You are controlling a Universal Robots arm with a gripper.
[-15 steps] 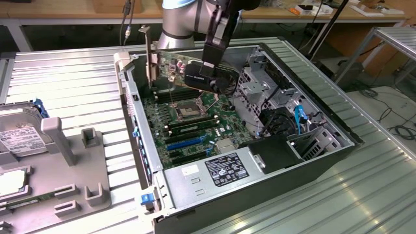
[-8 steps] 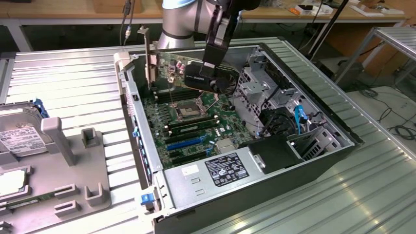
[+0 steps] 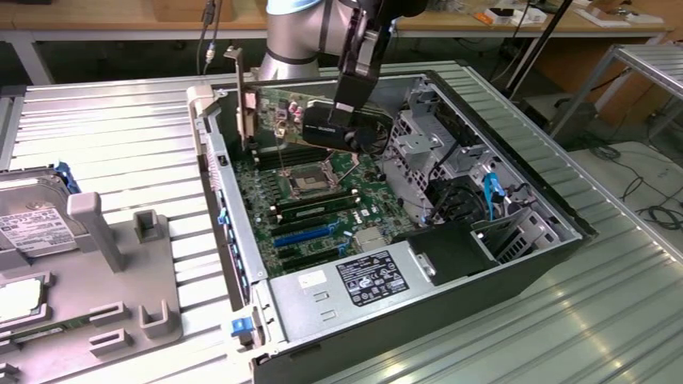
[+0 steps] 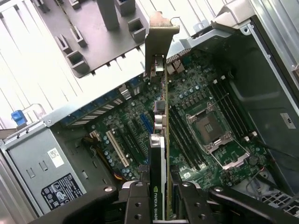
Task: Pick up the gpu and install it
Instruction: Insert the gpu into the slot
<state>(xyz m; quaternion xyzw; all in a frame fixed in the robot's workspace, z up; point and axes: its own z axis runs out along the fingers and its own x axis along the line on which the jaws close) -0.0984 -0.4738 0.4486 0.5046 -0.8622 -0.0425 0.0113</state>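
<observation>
An open computer case (image 3: 219, 172) is laid on its side on a ribbed metal table (image 3: 107, 136), and its motherboard (image 3: 320, 200) is exposed. Within the case a bare processor socket (image 3: 309, 182), dark memory slots beside it, blue expansion slots (image 3: 304, 234), a labelled power supply (image 3: 357, 280) at the near end and a metal drive cage (image 3: 427, 144) are seen. The gpu (image 3: 280, 112) is held on edge over the far part of the motherboard, with its silvery bracket (image 3: 237, 80) raised above the case wall. Its lower edge is clear of the slots. The gripper (image 3: 347, 132) is closed narrowly on the card. In the wrist view its dark fingers (image 4: 138, 205) are pressed against both faces of the gpu (image 4: 160, 116), and the card is seen running away from the camera between the expansion slots and the memory slots beside the socket. The drive cage stands just beside the gripper, and the case wall is close to the bracket. A grey holder tray (image 3: 139, 272) is set on the table at the exterior view's left, well apart from the case, and a hard drive (image 3: 32, 228) with a white label is kept in it.
</observation>
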